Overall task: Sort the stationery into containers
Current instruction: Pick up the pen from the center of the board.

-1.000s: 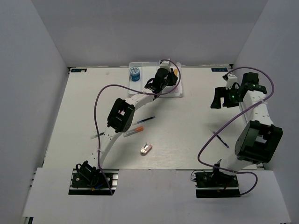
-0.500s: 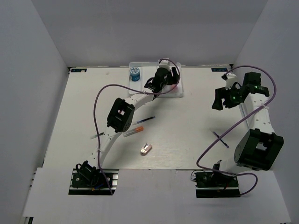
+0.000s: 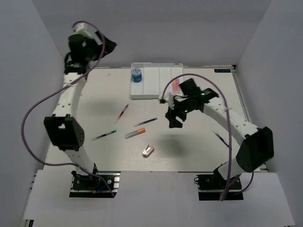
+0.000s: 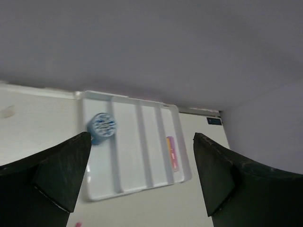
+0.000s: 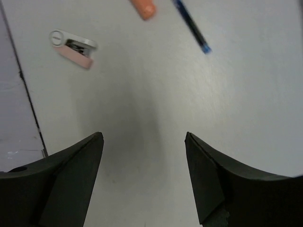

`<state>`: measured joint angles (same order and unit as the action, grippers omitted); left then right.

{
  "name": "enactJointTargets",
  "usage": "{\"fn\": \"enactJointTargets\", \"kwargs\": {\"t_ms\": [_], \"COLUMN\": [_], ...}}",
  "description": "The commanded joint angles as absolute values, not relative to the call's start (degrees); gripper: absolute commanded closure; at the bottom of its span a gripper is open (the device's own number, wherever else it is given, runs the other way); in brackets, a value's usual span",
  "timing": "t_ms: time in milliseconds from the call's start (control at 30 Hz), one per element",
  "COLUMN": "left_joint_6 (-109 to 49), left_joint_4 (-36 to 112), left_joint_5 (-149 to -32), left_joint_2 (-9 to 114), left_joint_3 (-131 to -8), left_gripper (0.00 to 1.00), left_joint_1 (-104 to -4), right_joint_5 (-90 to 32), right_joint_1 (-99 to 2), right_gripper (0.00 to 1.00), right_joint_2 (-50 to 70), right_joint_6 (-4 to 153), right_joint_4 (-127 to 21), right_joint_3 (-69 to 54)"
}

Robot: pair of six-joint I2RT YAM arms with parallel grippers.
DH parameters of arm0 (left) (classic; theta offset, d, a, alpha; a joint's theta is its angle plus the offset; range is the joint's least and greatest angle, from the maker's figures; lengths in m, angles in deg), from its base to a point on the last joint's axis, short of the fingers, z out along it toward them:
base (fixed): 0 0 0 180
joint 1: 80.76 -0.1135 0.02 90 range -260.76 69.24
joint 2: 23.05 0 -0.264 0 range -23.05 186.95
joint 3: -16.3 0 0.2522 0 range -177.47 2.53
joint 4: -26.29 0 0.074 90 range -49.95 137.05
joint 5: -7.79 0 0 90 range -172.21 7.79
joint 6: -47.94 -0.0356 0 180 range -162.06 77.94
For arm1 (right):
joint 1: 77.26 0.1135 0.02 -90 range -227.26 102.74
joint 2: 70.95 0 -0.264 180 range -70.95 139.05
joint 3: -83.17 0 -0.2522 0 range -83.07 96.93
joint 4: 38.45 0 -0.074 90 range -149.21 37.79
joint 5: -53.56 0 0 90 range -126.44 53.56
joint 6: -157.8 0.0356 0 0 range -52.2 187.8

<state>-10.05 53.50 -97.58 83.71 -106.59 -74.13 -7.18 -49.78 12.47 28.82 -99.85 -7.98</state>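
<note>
The white tray [image 3: 156,90] stands at the back of the table, with a blue roll [image 3: 137,74] in its left end and a pink-orange marker [image 3: 176,85] in its right compartment. My left gripper [image 3: 110,46] is open and empty, raised high at the back left. Its wrist view looks down on the tray [image 4: 128,170], the blue roll [image 4: 102,125] and the marker [image 4: 172,152]. My right gripper [image 3: 173,122] hangs open and empty over mid-table, right of a dark blue pen [image 3: 146,122], an orange marker [image 3: 135,133] and a pinkish stapler [image 3: 148,151]. A red pen [image 3: 121,113] lies further left.
A dark green pen [image 3: 104,135] lies at the left and another dark pen [image 3: 218,137] lies under the right arm. The right wrist view shows the stapler [image 5: 73,47], the orange marker's tip [image 5: 143,7] and the blue pen [image 5: 191,26] ahead of the right gripper [image 5: 144,135].
My left gripper has opened and risen from the tray to the back left; the marker now lies in the tray. My right arm has swung from the back right to mid-table.
</note>
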Motion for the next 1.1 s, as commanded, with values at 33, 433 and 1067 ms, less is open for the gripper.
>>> {"fn": "enactJointTargets", "kwargs": {"t_ms": [33, 433, 1067], "left_joint_6": [-11.38, -23.08, -24.49], "left_joint_4": [64.83, 63.96, 58.24], "left_joint_5": [-107.43, -132.01, -131.16], "left_joint_2": [75.14, 62.82, 53.51], "left_joint_3": [-90.68, -69.02, -58.99], "left_gripper": [0.02, 0.03, 0.05], "left_joint_1": [-79.43, -87.09, -87.09], "right_joint_5": [-8.49, -17.09, -20.71], "right_joint_1": [-36.85, -16.18, -15.83], "right_gripper": [0.26, 0.41, 0.42], "right_joint_2": [18.25, 17.73, 30.55], "right_joint_6": [25.79, 23.59, 23.33], "right_joint_4": [-98.44, -81.06, -73.75], "right_joint_3": [-5.2, -21.1, -4.43]}}
